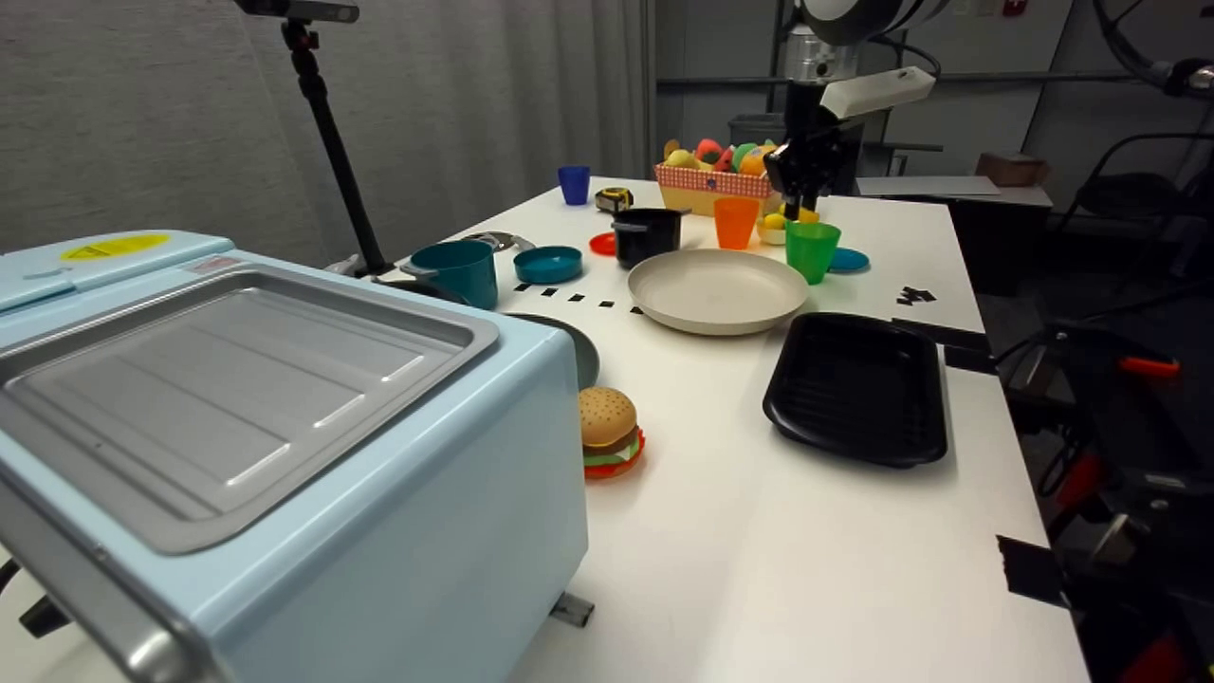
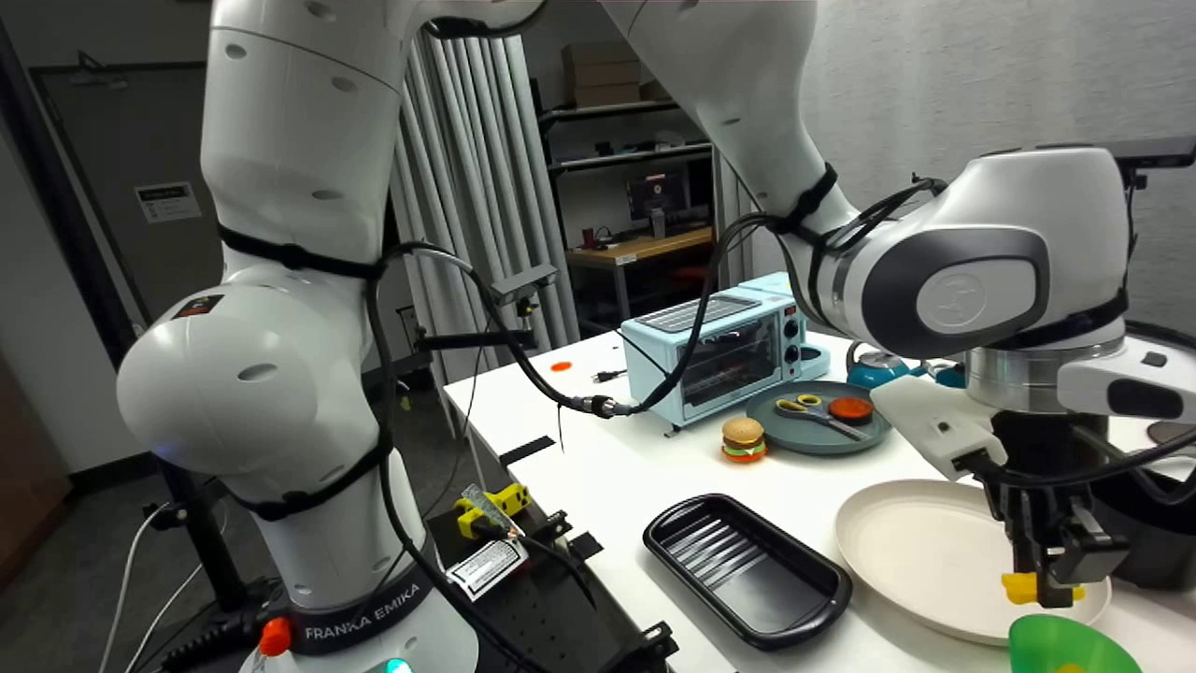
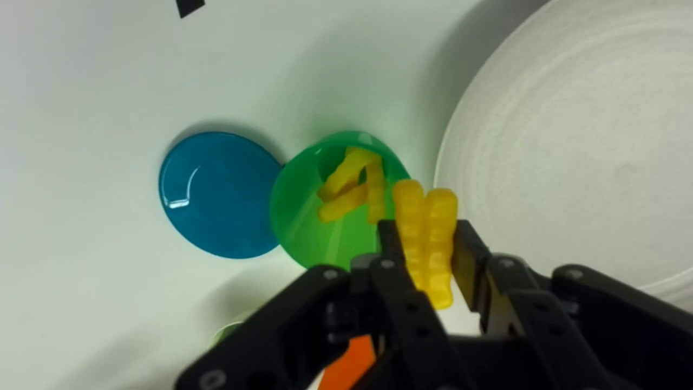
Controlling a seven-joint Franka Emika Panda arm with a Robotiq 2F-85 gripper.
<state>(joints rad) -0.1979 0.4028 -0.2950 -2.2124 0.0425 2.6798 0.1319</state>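
My gripper (image 3: 425, 238) is shut on two ridged yellow sticks (image 3: 439, 233), which lie side by side between its fingers. In the wrist view they hang beside the rim of a green cup (image 3: 303, 216) that has several similar yellow pieces (image 3: 346, 203) inside. A blue round lid (image 3: 219, 195) lies next to the cup, and a large beige plate (image 3: 574, 151) is on its opposite side. In an exterior view a yellow end (image 2: 1020, 588) sticks out from the fingers, above and behind the green cup (image 2: 1065, 645). In the wrist view the orange cup (image 3: 352, 363) is mostly hidden behind the gripper.
A black ridged tray (image 1: 858, 389) lies beside the plate. Near it are a toy burger (image 1: 609, 432) and a light blue toaster oven (image 1: 408, 493). A black pot (image 1: 645, 237) and a basket of toy produce (image 1: 711, 185) stand farther along the table.
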